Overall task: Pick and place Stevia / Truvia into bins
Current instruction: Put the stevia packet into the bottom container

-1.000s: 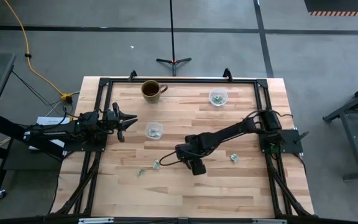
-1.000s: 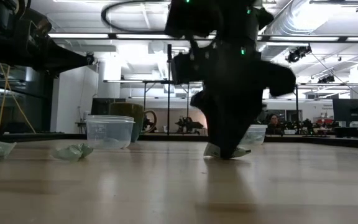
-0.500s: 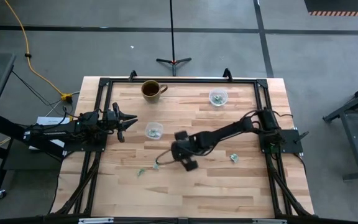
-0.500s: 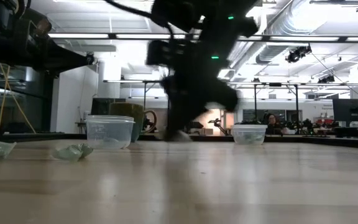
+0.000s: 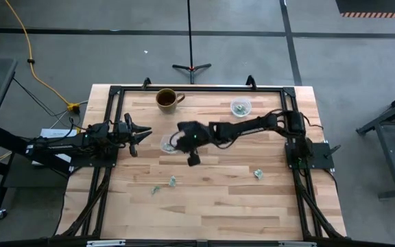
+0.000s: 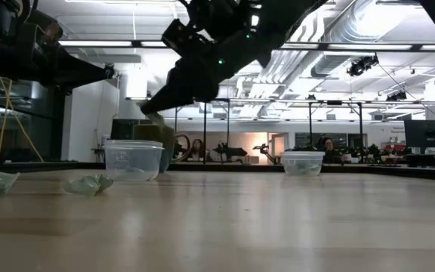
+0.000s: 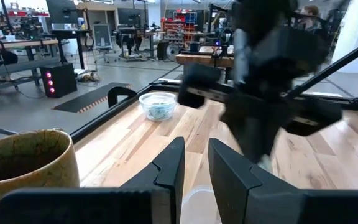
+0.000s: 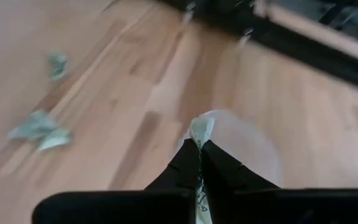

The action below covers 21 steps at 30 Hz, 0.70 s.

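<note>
My right gripper is shut on one green-and-white Stevia sachet and hangs above the clear cup at the table's middle left; the low view shows it well above that cup. A second clear cup with sachets stands at the far right. Loose sachets lie flat on the wood nearer the front. My left gripper waits at the left edge, open with a narrow gap and nothing in it. My right gripper pinches the sachet between its two fingertips. One end of the sachet sticks out past the tips. The fingers slant down from the table's right side, and the sachet is lifted clear, over the cup's mouth.
A brown mug stands at the far left; its rim shows close in the left wrist view. A black frame runs round the table top. Bare wood lies along the front half.
My right gripper has risen from the table near the front sachets with one sachet and swung toward the far left, ending above the middle-left cup. The other sachets and both cups have stayed put.
</note>
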{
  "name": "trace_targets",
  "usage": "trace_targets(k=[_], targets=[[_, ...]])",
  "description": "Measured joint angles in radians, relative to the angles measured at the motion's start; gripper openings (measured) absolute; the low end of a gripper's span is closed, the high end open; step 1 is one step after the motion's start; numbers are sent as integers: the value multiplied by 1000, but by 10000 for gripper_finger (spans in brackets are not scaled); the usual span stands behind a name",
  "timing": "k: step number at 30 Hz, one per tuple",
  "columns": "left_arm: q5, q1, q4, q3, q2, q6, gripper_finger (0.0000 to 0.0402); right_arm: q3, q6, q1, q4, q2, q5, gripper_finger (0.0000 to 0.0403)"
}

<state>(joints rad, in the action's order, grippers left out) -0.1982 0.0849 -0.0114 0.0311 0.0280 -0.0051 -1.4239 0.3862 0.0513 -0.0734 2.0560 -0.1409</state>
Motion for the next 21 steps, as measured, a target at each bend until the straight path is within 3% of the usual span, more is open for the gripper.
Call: trace_targets(k=[5, 13, 21], targets=[[0, 0, 0, 0, 0, 0, 106, -2, -69, 47, -129, 22, -94, 7], [-1, 0, 0, 0, 0, 0, 106, 0, -125, 61, -187, 87, -90, 25], [-1, 0, 0, 0, 0, 0, 106, 0, -143, 61, -212, 89, -56, 117]])
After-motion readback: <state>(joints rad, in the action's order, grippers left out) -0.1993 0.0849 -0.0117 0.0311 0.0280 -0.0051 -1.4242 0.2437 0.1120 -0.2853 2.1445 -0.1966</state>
